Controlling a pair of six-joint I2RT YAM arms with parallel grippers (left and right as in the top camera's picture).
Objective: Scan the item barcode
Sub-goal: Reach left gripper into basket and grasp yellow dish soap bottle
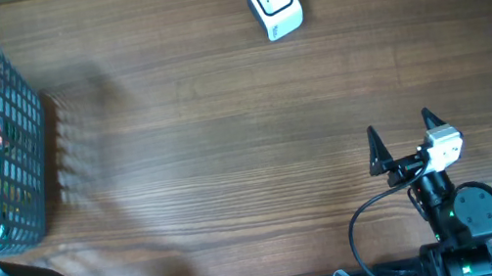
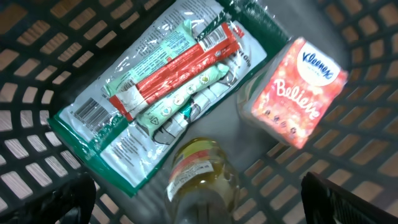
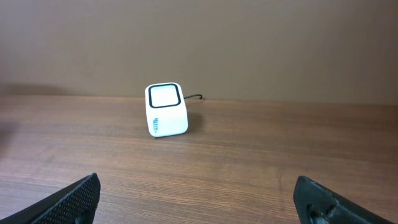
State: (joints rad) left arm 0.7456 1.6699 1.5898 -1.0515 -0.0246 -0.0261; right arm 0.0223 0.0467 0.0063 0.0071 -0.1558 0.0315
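Left gripper (image 2: 196, 190): jaws spread wide with nothing between them, hanging inside the basket (image 1: 21, 124) right over its contents.
Right gripper (image 1: 401, 128): also spread and empty, over the near right part of the table (image 1: 230, 160), facing the scanner (image 1: 274, 3).
Scanner: white box near the far edge of the table, a little right of the middle, with its cable running off behind.
Basket: grey mesh, at the left edge of the table.
Items: all three lie on the basket floor, none lifted yet.
Packet (image 2: 161, 93): clear film with a green border, lying on a slant, with a barcode facing up near its lower-left end.
Tissue pack (image 2: 298, 93): pink, just beside the packet's right end.
Bottle (image 2: 202, 174): yellowish, seen from above, at the packet's near edge and directly under the left gripper.
Step in hand: probably choosing and gripping one item.
Risk, wrong grab: the three things crowd together, so closing here could pinch two at once or nudge the bottle aside.
Risk, slip: the packet's film looks slick and floppy, and a grip at one end may let it sag or slide out.
Risk, basket: the fingers sit close to the mesh walls and could snag on the way up.
Risk, scan: the barcode may end up facing away from the scanner window.
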